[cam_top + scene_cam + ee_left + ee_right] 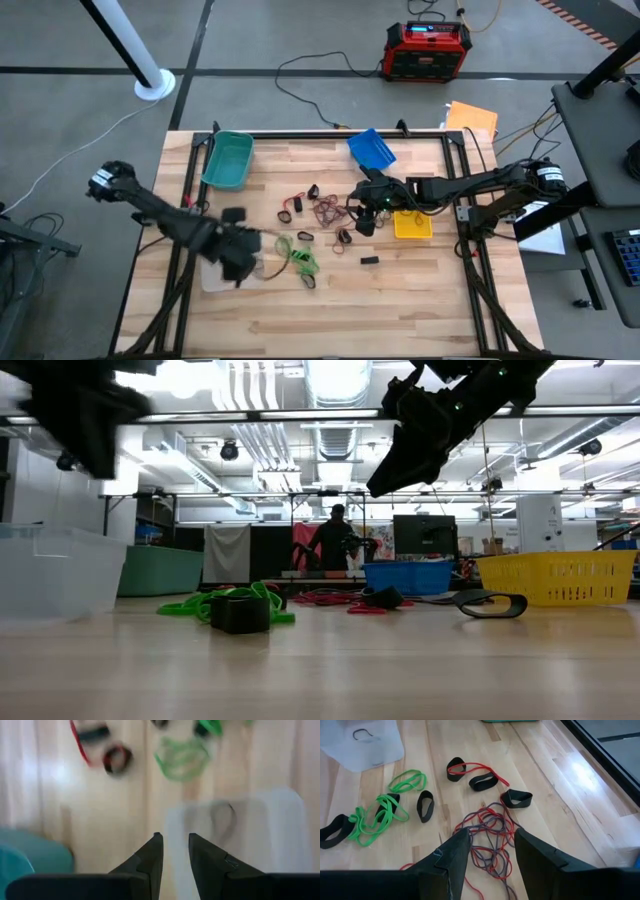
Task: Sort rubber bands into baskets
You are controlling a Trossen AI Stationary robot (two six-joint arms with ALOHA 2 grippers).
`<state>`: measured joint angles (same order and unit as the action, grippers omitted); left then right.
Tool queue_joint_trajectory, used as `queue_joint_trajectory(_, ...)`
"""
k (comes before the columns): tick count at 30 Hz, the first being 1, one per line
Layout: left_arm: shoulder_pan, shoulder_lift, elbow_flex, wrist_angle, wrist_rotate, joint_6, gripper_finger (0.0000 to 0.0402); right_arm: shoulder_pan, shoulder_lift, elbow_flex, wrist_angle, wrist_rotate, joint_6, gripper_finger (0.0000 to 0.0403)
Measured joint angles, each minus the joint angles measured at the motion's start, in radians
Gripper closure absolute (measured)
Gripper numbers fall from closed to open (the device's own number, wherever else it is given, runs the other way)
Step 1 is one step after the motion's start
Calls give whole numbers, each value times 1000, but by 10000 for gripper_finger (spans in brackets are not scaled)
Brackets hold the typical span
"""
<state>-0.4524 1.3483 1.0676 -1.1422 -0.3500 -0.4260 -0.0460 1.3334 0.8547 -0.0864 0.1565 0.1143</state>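
Rubber bands lie loose mid-table: a green bunch [300,258], a red and brown tangle [327,208], and black loops [305,237]. The baskets stand around them: teal [228,160], blue [371,148], yellow [412,224], and clear [250,820] with one thin dark band [225,815] lying in it. My left gripper [175,844] hovers over the clear basket's edge, its fingers a little apart with nothing between them. My right gripper [490,845] hangs open high above the red and brown tangle [487,835].
A black loop [370,260] lies near the table's front, right of the green bunch. Black metal rails run along the table's left, right and far edges. A person stands in the room far behind the table [335,540].
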Motion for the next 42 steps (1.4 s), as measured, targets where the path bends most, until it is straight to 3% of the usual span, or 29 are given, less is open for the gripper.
queue_joint_trajectory(4, 213, 19, -11, 182, 18, 331, 324, 0, 0, 0, 0, -1, 13, 252)
queue_joint_trajectory(7, 367, 52, -24, 310, 113, 547, 324, 0, 0, 0, -3, -1, 18, 252)
queue_joint_trajectory(10, 495, 113, -35, 362, 243, 670, 324, 2, 0, 0, -5, -3, 18, 252)
queue_joint_trajectory(13, 569, 184, -39, 342, 300, 713, 324, 5, 0, 0, -5, -4, 23, 252)
queue_joint_trajectory(22, 586, 339, -42, 338, 290, 755, 324, 5, 0, 0, -5, -3, 19, 252)
queue_joint_trajectory(42, 584, 433, -46, 412, 289, 780, 324, 5, 10, 0, -13, -1, 23, 252)
